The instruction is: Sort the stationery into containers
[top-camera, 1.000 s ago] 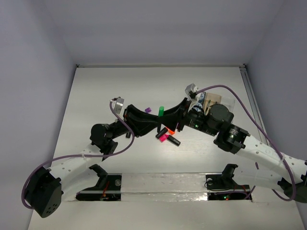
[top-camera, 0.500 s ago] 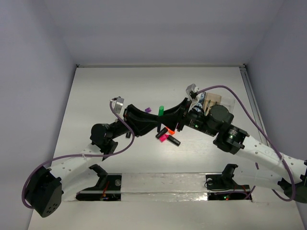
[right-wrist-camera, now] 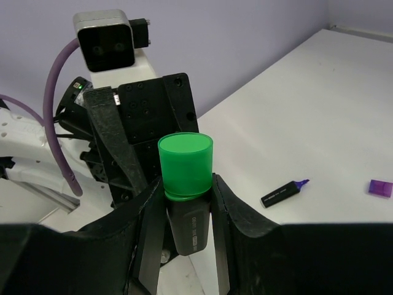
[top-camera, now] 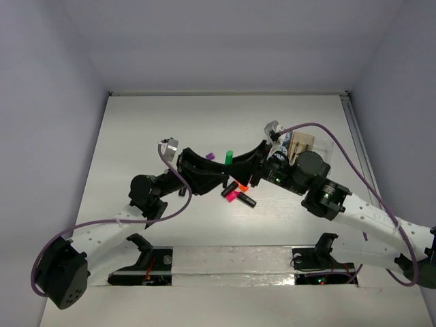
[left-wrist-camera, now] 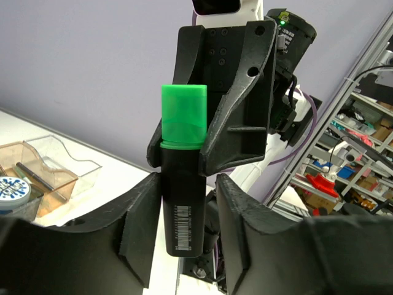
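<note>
A black highlighter with a green cap (top-camera: 229,157) stands upright above the table's middle, held between both arms. My right gripper (right-wrist-camera: 187,184) is shut on its body (right-wrist-camera: 190,215) just under the cap. My left gripper (left-wrist-camera: 187,184) is open around the same highlighter (left-wrist-camera: 182,184): the body lies against one finger with a gap to the other. The clear box (top-camera: 308,143) with a tan insert sits right of the right wrist, and shows in the left wrist view (left-wrist-camera: 58,163) with a blue-and-white round piece (left-wrist-camera: 11,190) beside it. The dark grey holder is not visible.
Two black highlighters and loose pink and orange caps lie under the grippers. A loose purple cap (top-camera: 210,156) lies behind them, and shows in the right wrist view (right-wrist-camera: 380,187). An uncapped purple-tipped highlighter (right-wrist-camera: 284,193) lies on the table.
The left gripper has opened slightly. The green-capped highlighter and the right arm have stayed in place.
</note>
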You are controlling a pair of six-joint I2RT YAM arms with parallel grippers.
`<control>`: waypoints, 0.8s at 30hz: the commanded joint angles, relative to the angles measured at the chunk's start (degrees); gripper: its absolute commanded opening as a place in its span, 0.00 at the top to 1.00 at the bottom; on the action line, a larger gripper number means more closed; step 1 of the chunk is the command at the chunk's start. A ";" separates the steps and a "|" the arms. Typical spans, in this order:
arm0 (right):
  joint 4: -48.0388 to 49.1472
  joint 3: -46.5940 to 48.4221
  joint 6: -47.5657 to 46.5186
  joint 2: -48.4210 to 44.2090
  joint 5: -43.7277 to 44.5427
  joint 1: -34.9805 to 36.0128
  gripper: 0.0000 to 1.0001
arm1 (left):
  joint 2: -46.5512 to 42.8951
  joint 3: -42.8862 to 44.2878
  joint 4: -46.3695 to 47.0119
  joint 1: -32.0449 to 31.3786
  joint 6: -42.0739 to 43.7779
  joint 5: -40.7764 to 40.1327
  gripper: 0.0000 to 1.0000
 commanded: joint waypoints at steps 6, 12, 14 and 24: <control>5.22 -0.59 0.40 -0.22 5.92 0.07 0.85 | -3.32 1.67 -5.14 -0.43 5.71 0.53 0.58; 4.52 0.37 -0.03 0.92 10.58 0.07 0.85 | -6.57 3.60 -18.76 -2.36 12.40 -7.63 0.43; 3.29 1.42 -0.21 1.97 11.73 0.07 0.85 | -7.37 4.40 -24.54 -4.19 15.55 -11.15 0.37; -2.77 5.30 2.51 6.63 16.92 0.07 0.85 | -6.24 9.58 -36.00 -14.93 26.46 -39.71 0.35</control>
